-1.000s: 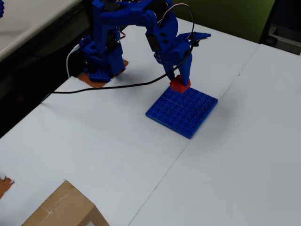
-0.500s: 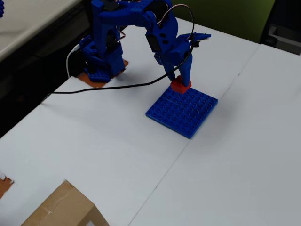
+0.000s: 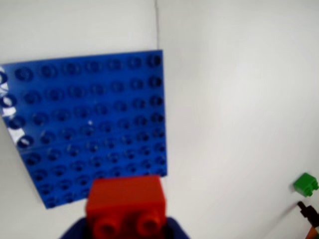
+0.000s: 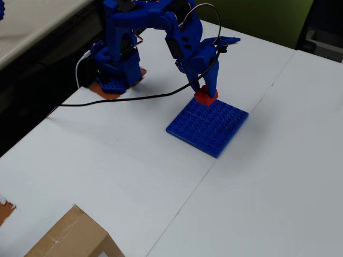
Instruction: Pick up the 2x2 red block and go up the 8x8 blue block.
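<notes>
Gripping the red block (image 4: 205,96) between closed jaws, the gripper (image 4: 206,92) holds it at the far edge of the blue plate (image 4: 209,126) in the overhead view, right over the plate's outer row of studs; whether the block already touches those studs or hangs just above them I cannot tell. In the wrist view the red block (image 3: 125,204) fills the bottom centre, its two round studs facing the camera, with the blue plate (image 3: 89,124) spread out beyond it on the white table (image 3: 239,99). The block looks like a hard, light plastic brick: stiff, not fragile, but smooth-sided, so it could slip or twist if squeezed off-centre. The best hold is across two opposite flat walls, square to them and clear of the studded top, which is roughly how the fingers appear to sit now. Pressing it home will likely need a straight downward push with studs aligned, since the thin plate may slide on the table. No containers take part in the task; a cardboard box (image 4: 72,238) sits at the near edge of the overhead view with nothing visible inside, and a small green brick (image 3: 305,184) lies well apart in the wrist view.
</notes>
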Tool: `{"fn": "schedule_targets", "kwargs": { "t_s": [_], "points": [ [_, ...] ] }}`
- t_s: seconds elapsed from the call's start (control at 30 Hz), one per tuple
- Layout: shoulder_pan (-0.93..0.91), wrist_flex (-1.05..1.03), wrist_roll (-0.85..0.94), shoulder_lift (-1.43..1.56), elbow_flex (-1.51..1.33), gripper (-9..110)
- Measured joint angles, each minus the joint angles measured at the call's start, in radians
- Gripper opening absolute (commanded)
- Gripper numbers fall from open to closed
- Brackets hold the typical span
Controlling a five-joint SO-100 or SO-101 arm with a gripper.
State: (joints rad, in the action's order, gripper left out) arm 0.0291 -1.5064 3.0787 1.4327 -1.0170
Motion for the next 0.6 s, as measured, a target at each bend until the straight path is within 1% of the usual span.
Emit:
{"fn": "schedule_targets", "kwargs": {
  "t_s": [0.6],
  "points": [
    [0.000,-0.021,0.000,0.000,0.000,0]
  ]
}}
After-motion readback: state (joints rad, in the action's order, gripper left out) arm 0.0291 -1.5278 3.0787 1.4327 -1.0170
